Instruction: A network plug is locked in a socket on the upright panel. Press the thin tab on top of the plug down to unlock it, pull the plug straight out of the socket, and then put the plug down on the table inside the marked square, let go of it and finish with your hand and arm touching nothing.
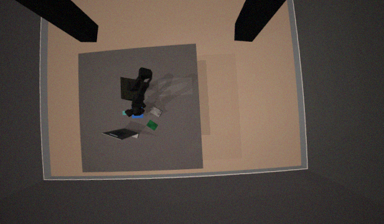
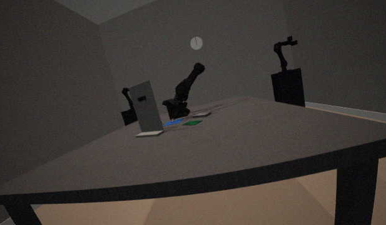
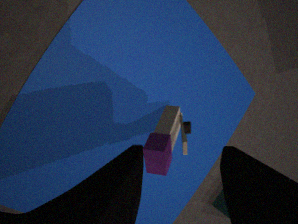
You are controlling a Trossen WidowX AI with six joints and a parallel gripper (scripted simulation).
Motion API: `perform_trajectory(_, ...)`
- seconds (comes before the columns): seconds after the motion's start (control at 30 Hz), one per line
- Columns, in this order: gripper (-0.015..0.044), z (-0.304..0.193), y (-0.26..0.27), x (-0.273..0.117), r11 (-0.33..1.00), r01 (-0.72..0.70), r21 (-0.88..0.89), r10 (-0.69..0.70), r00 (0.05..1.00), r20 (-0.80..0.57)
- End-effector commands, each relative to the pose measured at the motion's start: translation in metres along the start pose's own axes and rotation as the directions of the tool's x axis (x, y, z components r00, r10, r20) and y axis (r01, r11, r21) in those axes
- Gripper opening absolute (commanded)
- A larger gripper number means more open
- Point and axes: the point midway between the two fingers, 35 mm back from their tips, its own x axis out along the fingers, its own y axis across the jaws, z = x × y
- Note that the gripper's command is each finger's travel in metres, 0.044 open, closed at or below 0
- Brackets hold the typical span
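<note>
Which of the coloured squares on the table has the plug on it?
The blue square: the small magenta-and-tan plug lies on it between the open gripper fingers; the green square is bare.

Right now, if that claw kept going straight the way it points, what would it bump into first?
Probably the little plug lying between the open gripper fingers, then the blue square under it. Depth is hard to judge.
</note>
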Motion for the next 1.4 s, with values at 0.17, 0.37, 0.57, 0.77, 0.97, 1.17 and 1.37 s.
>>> perform_trajectory(0.17,0.0156,0.001,-0.001,-0.008,1.000,0.000,-0.003,0.000,1.000,0.003)
perform_trajectory(0.37,0.0156,0.001,-0.001,-0.013,1.000,0.001,-0.002,-0.001,1.000,0.003)
perform_trajectory(0.57,0.0156,0.000,-0.001,-0.018,1.000,0.001,-0.002,-0.001,1.000,0.003)
perform_trajectory(0.77,0.0156,0.001,-0.005,-0.022,1.000,0.002,-0.002,-0.002,1.000,0.001)
perform_trajectory(0.97,0.0156,0.002,-0.010,-0.027,1.000,0.002,-0.003,-0.002,1.000,-0.001)
perform_trajectory(1.17,0.0156,0.002,-0.014,-0.033,1.000,0.003,-0.003,-0.003,1.000,-0.003)
perform_trajectory(1.37,0.0156,0.002,-0.019,-0.038,1.000,0.003,-0.003,-0.003,1.000,-0.005)
